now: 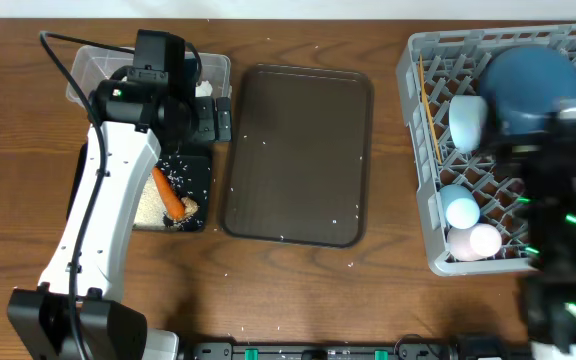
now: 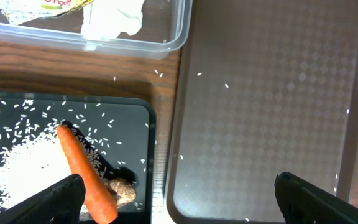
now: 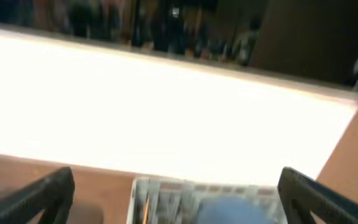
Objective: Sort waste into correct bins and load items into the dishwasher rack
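My left gripper (image 2: 179, 205) is open and empty, over the gap between the black tray (image 2: 149, 127) and the brown serving tray; it also shows in the overhead view (image 1: 216, 118). The black tray (image 1: 200, 170) holds white rice (image 2: 23, 165), an orange carrot (image 2: 86, 174) and a brown lump (image 2: 123, 190). The clear tub (image 2: 166, 38) holds white paper (image 2: 114, 15) and a wrapper (image 2: 42, 6). The grey rack (image 1: 418, 150) holds the dark-blue bowl (image 1: 530, 85), small light-blue bowl (image 1: 466, 120), light-blue cup (image 1: 460, 208), pink cup (image 1: 484, 240) and chopsticks (image 1: 428, 110). My right gripper (image 3: 176, 193) is open, empty, above the rack (image 3: 191, 196).
The dark-brown serving tray (image 1: 298, 150) lies mid-table with a few rice grains on it; it also shows in the left wrist view (image 2: 266, 112). Stray grains dot the wooden table (image 1: 298, 290). My right arm (image 1: 558, 200) covers the rack's right side. The right wrist view is blurred.
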`<action>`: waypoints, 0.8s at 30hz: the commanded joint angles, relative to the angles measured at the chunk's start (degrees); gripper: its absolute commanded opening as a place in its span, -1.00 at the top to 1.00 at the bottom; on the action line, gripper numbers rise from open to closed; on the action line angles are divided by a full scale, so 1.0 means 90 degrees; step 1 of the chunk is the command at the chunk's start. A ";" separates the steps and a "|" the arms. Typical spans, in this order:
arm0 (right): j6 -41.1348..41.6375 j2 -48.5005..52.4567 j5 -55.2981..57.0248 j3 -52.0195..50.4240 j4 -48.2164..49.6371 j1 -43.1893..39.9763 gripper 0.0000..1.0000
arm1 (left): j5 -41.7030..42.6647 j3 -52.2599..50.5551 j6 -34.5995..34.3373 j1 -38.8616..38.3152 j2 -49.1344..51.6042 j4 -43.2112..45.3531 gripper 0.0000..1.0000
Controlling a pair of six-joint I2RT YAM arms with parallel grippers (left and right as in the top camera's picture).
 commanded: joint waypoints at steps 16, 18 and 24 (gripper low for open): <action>-0.0068 -0.3162 -0.0068 -0.5348 0.3606 0.0272 -0.99 | 0.0019 0.0019 0.0063 -0.0010 0.0034 -0.0024 -0.96; 0.0146 -0.3407 -0.0134 -0.5576 0.3364 0.0274 -0.98 | 0.0019 0.0019 0.0063 -0.0010 0.0034 -0.0027 -0.95; 0.0527 -0.4048 -0.0175 -0.5734 0.1838 0.0274 -0.99 | 0.0019 0.0019 0.0063 -0.0010 0.0034 -0.0024 -0.96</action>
